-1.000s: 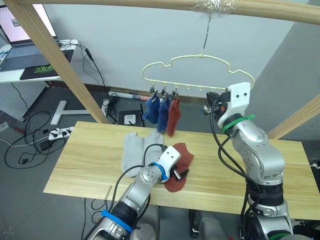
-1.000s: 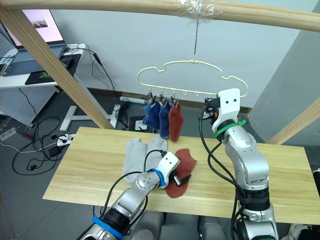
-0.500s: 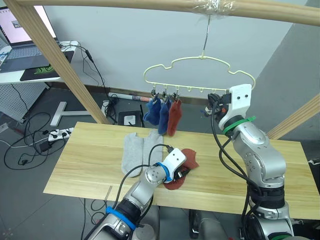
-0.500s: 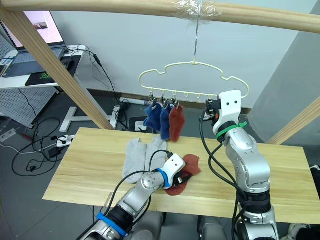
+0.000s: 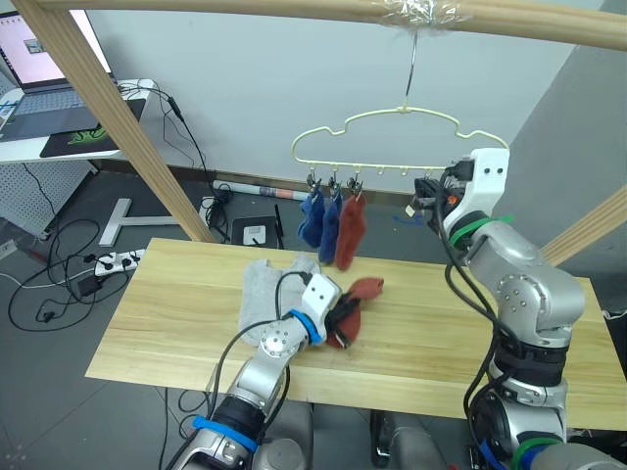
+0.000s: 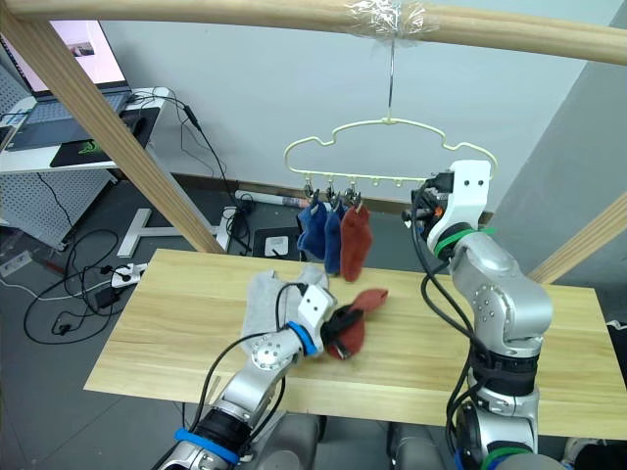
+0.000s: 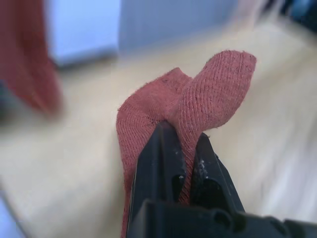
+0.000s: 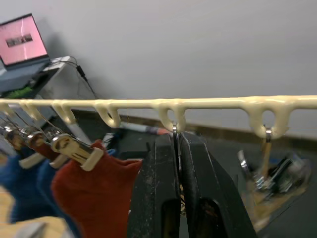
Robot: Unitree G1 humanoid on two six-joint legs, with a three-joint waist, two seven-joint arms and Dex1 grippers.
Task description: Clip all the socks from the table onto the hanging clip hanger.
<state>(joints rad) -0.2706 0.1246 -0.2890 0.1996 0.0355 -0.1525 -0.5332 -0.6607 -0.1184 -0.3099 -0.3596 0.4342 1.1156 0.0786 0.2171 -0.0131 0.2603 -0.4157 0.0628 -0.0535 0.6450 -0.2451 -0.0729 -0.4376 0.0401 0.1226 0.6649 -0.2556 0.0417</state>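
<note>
My left gripper [image 7: 181,136] is shut on a rust red sock [image 7: 208,94], pinching a fold of it. The sock [image 5: 364,290] is bunched and partly raised above the table [image 5: 167,313]. Two light grey socks [image 5: 263,282] lie flat just left of it. The pale yellow-green clip hanger [image 8: 218,103] hangs by its hook from the top pole. Two blue socks [image 5: 315,220] and one rust red sock [image 5: 350,233] are clipped at its left end. My right gripper [image 8: 177,136] is up at the hanger's right part, shut on a metal clip under the bar.
A wooden pole frame [image 5: 294,8] spans the top, with slanted poles at the left [image 5: 118,117] and right [image 5: 588,230]. A desk with a laptop [image 5: 39,59] stands back left. Cables [image 5: 59,279] lie on the floor. The table's right half is bare.
My left gripper went from open to shut on the rust red sock and lifted it, bunched, off the table. The hanger and my right gripper shifted slightly right.
</note>
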